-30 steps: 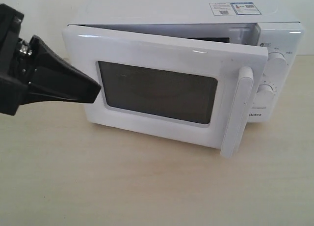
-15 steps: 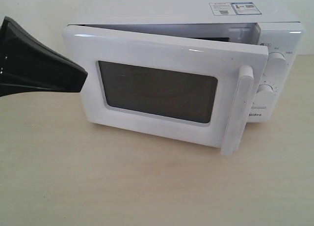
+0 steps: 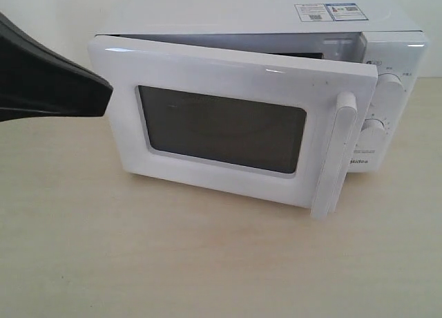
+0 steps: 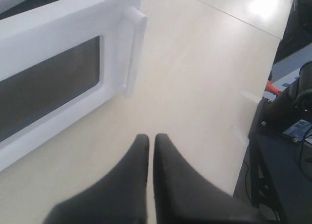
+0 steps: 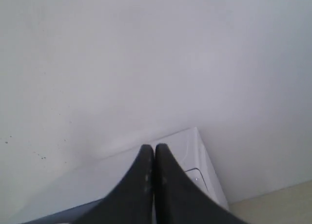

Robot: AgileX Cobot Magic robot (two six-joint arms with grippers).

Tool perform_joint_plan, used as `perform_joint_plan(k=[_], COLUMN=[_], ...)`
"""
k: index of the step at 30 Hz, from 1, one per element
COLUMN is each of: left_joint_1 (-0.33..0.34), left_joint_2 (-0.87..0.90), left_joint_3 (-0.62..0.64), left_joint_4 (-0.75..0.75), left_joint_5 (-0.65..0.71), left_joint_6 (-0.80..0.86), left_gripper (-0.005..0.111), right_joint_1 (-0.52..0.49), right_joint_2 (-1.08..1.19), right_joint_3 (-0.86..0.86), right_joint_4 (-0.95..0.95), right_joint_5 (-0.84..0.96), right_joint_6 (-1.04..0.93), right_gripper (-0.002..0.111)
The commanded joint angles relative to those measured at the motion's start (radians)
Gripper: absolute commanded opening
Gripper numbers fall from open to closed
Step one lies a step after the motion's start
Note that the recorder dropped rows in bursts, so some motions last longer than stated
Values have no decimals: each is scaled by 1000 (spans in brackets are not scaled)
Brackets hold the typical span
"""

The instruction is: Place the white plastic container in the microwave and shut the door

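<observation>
Left hand point(image 3: 103, 97), pressed together, drawn back leftward from the door point(image 3: 221, 128), ajar on the microwave point(image 3: 390, 52) on the desk point(image 3: 207, 263). Right hand point(image 5: 153, 148), likewise pressed together, shows only in its wrist view; container unseen.

**One microwave on a pale tabletop**

I see a pale beige table point(image 3: 207, 263), matte with a faint wood grain, filling the near and middle of the scene. The microwave point(image 3: 276, 19) stands on it toward the far side, close to the white wall. Its door point(image 3: 221, 124) hangs partly open, the handle end swung out to the near right, just above the tabletop. In the left wrist view the surface runs to a straight edge, with a patch of glare.
</observation>
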Motion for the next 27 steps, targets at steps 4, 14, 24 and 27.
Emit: perform_joint_plan(k=[4, 14, 24, 27], left_joint_1=[-5, -5, -5, -5], left_joint_2=[-8, -8, -8, -8], left_joint_3=[5, 5, 5, 5], left_joint_4=[-1, -1, -1, -1], left_joint_5=[-20, -4, -7, -7], left_joint_6=[4, -3, -3, -3], left_gripper=[4, 4, 4, 4], right_joint_1=[8, 10, 42, 146], right_joint_2=[214, 517, 761, 781], right_joint_3=[-378, -506, -360, -328], right_joint_4=[91, 497, 1036, 1116], right_joint_5=[501, 743, 530, 424], right_joint_6=[-254, -476, -1092, -1158], right_gripper=[0, 0, 0, 0])
